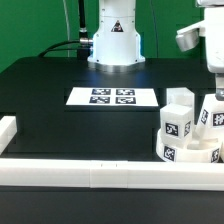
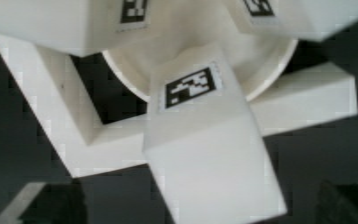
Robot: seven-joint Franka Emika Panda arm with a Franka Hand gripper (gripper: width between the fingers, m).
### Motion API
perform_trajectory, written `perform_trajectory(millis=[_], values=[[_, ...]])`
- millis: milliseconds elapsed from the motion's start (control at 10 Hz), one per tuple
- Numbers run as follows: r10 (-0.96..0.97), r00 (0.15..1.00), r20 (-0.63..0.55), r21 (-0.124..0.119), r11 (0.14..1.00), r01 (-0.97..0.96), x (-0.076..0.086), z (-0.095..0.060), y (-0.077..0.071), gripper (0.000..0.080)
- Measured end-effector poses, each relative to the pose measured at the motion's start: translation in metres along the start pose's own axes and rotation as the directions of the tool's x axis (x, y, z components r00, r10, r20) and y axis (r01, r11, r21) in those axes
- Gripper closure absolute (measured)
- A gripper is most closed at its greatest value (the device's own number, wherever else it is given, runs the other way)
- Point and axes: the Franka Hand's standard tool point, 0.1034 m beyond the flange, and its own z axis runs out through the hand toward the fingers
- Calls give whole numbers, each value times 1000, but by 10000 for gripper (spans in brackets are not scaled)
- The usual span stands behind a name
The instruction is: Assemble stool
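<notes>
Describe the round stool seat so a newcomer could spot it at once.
Start at the black table and follow the white border rail along its near edge to the exterior view's right. There, among upright tagged leg blocks, sits the seat: the only round, low cylinder, tags around its side.

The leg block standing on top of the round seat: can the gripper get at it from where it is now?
Probably yes. The gripper hangs open above the pile of parts, and in the wrist view the leg block stands up from the round seat, with nothing over it.
</notes>
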Motion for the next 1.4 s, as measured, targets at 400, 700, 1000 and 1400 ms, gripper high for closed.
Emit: perform_trajectory(millis=[400,700,1000,1400], values=[[-322,946,29,12,947,322,-9,11,-2,150],[-314,949,31,26,949,313,-12,19,-5,150],[-310,950,32,29,951,309,-14,21,-5,348],[-167,985,34,25,986,166,-14,21,-5,462]])
